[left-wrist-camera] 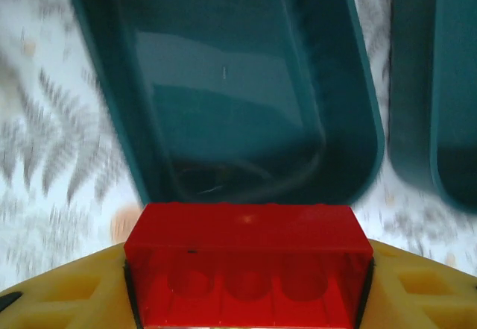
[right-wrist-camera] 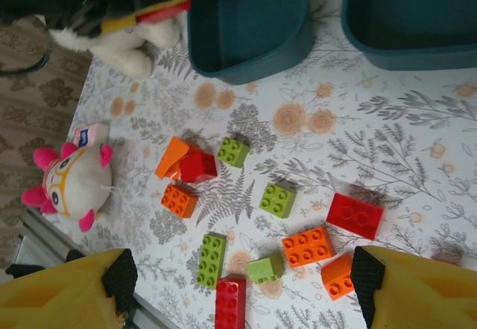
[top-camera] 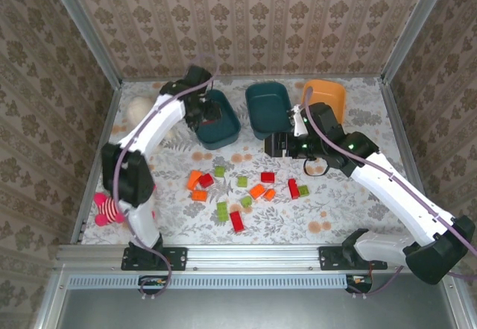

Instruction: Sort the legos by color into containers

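The left gripper (left-wrist-camera: 248, 288) is closed on a red lego (left-wrist-camera: 248, 247), its jaws about half apart, and holds it at the near end of the left teal container (left-wrist-camera: 358, 105); the right gripper (right-wrist-camera: 242, 284) is wide open with nothing between its fingers, above the loose legos (right-wrist-camera: 279, 198) scattered on the table (right-wrist-camera: 417, 165). The second teal container (top-camera: 267, 124) and the orange container (top-camera: 328, 90) stand side by side behind these legos.

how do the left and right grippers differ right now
The left gripper is shut on a red lego; the right gripper is open and empty. The left gripper hovers at the edge of the left teal bin; the right gripper hangs above the loose legos on the table. Both have yellow fingers.
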